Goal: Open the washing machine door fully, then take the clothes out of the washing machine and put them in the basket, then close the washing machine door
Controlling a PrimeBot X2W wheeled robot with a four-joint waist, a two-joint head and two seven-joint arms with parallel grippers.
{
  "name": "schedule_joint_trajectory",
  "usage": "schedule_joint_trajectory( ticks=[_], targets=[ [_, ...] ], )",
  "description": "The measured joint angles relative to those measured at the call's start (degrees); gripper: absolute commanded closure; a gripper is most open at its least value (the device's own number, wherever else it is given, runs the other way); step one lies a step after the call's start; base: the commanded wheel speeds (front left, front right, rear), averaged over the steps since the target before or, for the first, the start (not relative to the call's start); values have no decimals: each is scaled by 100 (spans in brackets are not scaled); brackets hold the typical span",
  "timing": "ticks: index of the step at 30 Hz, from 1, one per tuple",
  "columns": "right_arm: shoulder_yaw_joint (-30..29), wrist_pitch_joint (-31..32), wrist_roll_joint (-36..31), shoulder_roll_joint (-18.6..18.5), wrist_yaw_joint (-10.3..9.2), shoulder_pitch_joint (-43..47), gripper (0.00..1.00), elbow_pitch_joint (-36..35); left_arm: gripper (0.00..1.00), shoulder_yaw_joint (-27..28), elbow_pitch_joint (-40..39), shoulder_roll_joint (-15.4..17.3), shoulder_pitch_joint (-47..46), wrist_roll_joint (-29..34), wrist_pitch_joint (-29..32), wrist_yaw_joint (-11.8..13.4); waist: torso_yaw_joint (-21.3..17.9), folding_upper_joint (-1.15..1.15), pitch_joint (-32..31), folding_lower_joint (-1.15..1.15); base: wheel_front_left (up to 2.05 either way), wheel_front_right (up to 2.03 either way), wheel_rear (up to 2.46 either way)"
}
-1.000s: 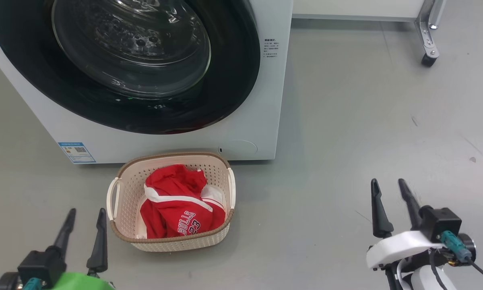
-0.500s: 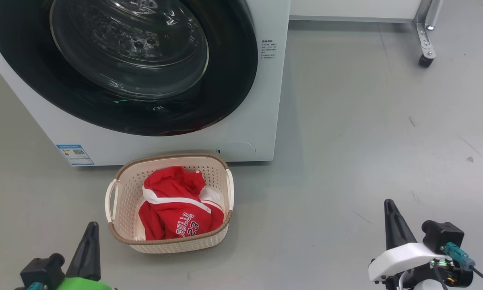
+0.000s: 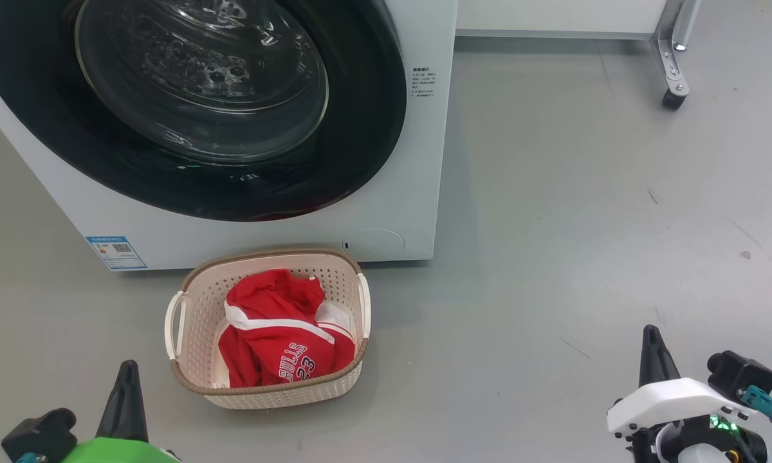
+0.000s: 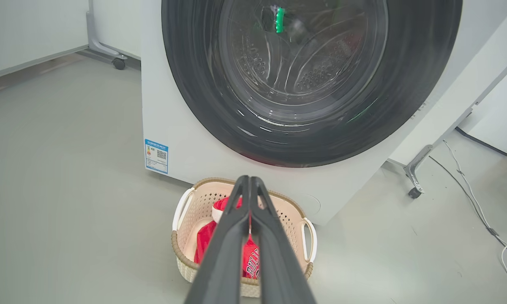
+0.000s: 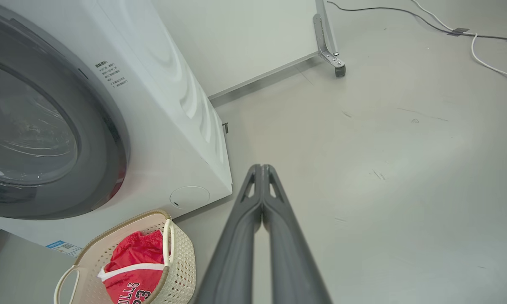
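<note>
Red white-trimmed jersey clothes [image 3: 276, 334] in cream perforated basket [image 3: 196, 308], just ahead of left tool [image 4: 250, 178], left of right tool [image 5: 262, 166]. Both tools pinched closed, empty. Left wrist view shows steel drum [image 4: 304, 76] behind black-framed glass door [image 4: 194, 105].

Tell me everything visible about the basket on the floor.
The basket is a small, rounded-rectangular tub of cream plastic. Its walls are perforated with small holes and topped by a brown woven-look rim, with a pale loop handle on each side. It stands upright on the grey floor, close before the white washing machine; whether they touch is unclear. A crumpled red jersey with white trim and "BULLS 23" lettering lies inside it.
</note>
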Motion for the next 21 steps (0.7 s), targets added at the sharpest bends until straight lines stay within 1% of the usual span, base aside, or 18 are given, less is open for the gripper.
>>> schedule_joint_trajectory(
  ticks=[9,14,21],
  targets=[
    [-138,189,631,0,99,-4,100,-2,100,46,14,0,-87,-650,201,0,-34,0,-27,0,0,0,0],
    [-193,254,915,0,109,-27,100,-3,100,60,14,0,-106,-934,297,0,-49,0,-38,0,0,0,0],
    [-293,405,1395,-1,198,-72,100,-12,100,82,16,-1,-138,-1430,430,0,-77,0,-59,0,0,0,0]
  ],
)
